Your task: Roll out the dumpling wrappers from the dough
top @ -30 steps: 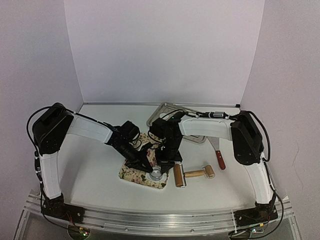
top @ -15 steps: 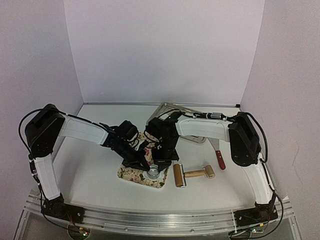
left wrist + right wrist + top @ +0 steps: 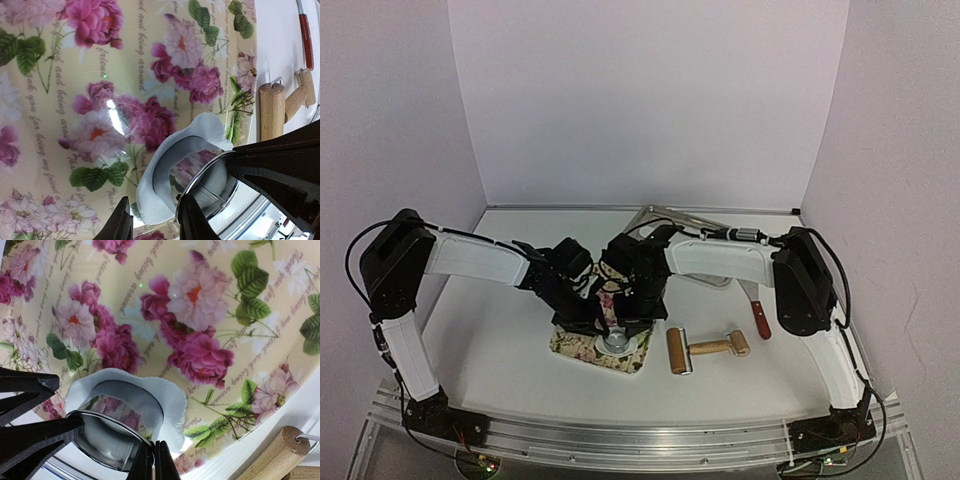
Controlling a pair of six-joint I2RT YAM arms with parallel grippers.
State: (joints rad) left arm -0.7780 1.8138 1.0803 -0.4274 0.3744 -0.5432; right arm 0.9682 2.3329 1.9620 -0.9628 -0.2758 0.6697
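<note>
Flat white dough sheet [image 3: 172, 400] on floral mat [image 3: 150, 315], roughly round, no clear long axis, just ahead of right hand [image 3: 152, 460] – pinching rim of metal ring cutter [image 3: 125, 412] upright on it, left hand [image 3: 156, 212] spread astride sheet's edge.

Mat [image 3: 210, 315] cream w/ pink roses & green leaves; dough sheet [image 3: 172, 400] white; ring cutter [image 3: 107, 415] silver; roller [image 3: 271, 110] tan.

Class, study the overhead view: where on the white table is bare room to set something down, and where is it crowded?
Free: the white table left of the floral mat, and the front strip below the wooden rolling pin. Crowded: on the mat around the metal ring cutter, and between rolling pin, red-handled scraper and metal tray.
</note>
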